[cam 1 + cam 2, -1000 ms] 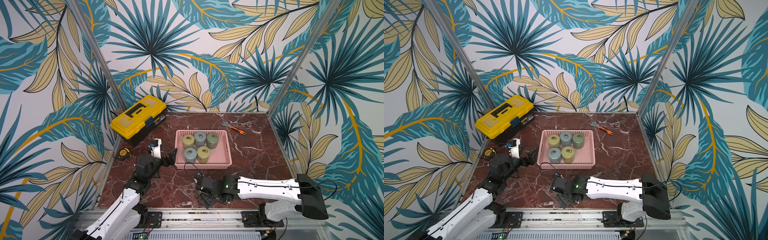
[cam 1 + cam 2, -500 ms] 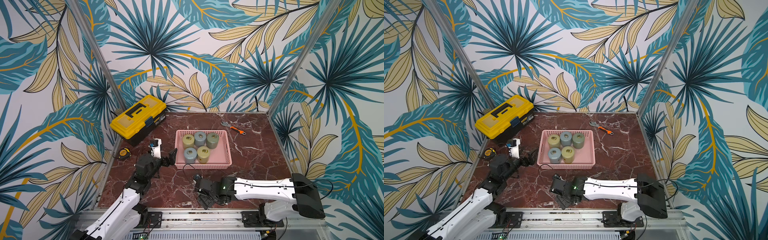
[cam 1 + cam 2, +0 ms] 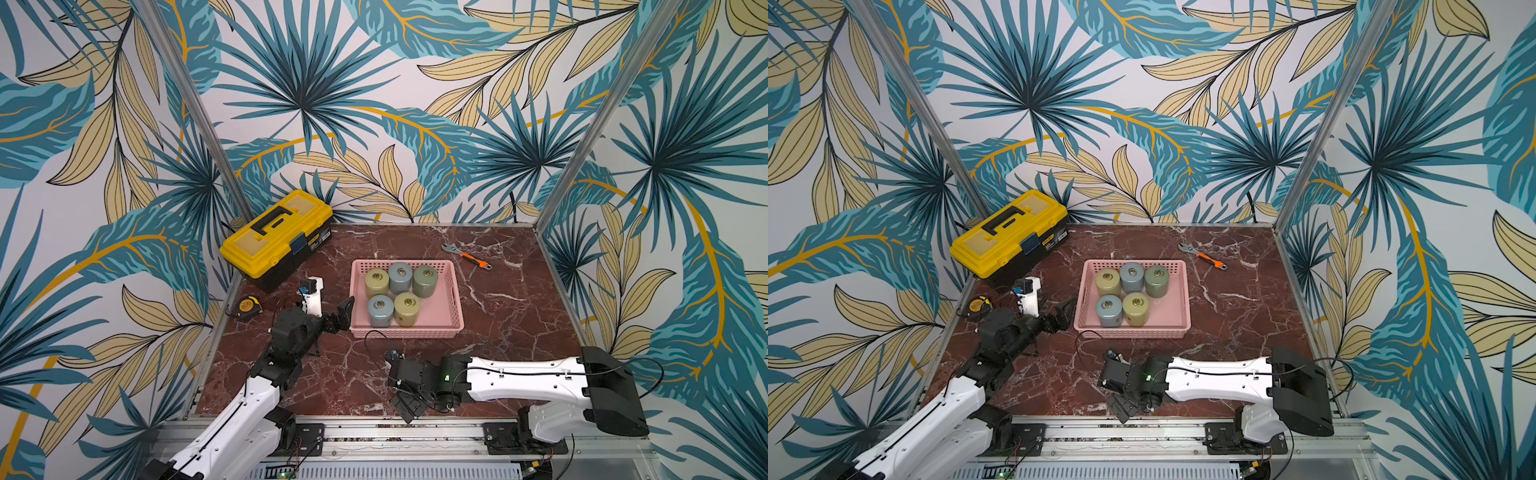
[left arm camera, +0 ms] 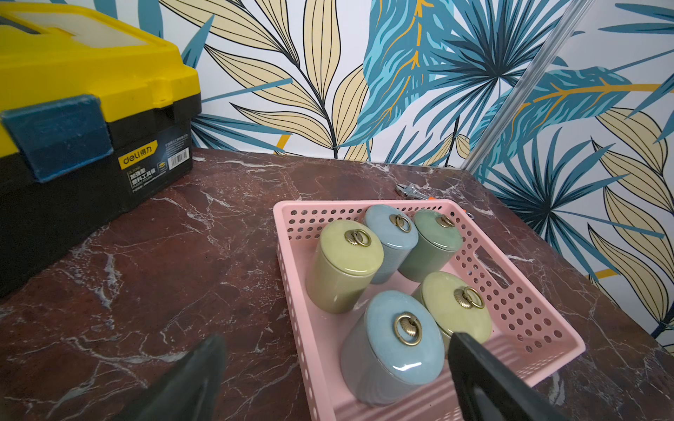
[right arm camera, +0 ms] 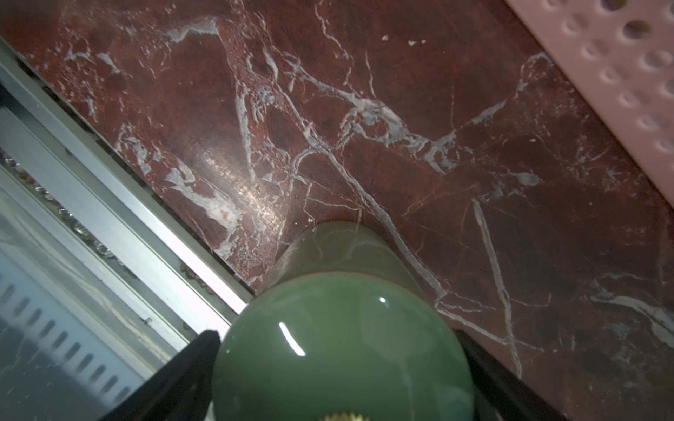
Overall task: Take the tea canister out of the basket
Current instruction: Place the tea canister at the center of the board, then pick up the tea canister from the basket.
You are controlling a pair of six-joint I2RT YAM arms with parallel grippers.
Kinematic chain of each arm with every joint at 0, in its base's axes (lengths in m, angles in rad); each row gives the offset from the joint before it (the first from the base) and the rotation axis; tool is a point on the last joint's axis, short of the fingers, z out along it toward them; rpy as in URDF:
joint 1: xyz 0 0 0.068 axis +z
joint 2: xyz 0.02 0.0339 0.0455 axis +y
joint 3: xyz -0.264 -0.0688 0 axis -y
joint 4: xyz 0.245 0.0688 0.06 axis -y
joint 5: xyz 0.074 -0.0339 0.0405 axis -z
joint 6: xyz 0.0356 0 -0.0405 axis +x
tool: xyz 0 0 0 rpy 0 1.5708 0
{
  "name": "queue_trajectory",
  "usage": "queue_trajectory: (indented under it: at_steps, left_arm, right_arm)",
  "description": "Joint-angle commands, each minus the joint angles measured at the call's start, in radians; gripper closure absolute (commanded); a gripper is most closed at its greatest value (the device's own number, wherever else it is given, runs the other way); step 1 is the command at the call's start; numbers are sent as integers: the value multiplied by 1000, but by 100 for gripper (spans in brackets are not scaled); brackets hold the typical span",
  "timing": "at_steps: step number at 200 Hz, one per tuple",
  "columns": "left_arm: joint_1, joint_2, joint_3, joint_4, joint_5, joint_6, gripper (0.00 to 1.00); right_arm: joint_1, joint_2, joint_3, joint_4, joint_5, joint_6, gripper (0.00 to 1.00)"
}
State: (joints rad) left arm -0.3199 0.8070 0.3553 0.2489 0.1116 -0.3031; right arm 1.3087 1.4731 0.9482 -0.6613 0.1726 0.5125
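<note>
Green canister: upright on the table, at 6 o'clock from the basket
Right gripper: one finger each side of its lid; squeezing or just close, I cannot tell
Basket: five more canisters, all upright
Left gripper: fingers wide apart, empty; at 9 o'clock from the basket; the nearer arm
Next pick, I think: the near blue canister, at 3 o'clock from the left fingers, straight ahead
</note>
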Motion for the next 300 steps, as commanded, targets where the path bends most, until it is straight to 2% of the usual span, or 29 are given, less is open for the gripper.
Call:
queue_trajectory:
  at_steps: [1, 62, 117, 157, 208, 264, 300]
  left_arm:
    - [4, -7, -29, 13, -5, 6, 0]
    - [4, -6, -22, 0, -12, 10, 0]
    - [5, -10, 54, -108, 20, 27, 0]
    - [5, 7, 141, -221, 69, 42, 0]
    - [-4, 117, 276, -369, 126, 39, 0]
    - [-66, 251, 399, -502, 104, 61, 0]
    - [-126, 353, 500, -617, 73, 91, 0]
  right_arm:
    - [6, -3, 15, -15, 17, 12, 1]
    - [-9, -19, 95, -52, 78, -21, 1]
    - [-106, -31, 166, -53, 93, -92, 1]
    - [-228, -62, 201, -52, 74, -160, 1]
    - [-430, -129, 181, -38, 2, -243, 1]
    - [-649, -201, 116, 11, -50, -321, 1]
    - [-718, -246, 48, 90, -43, -358, 1]
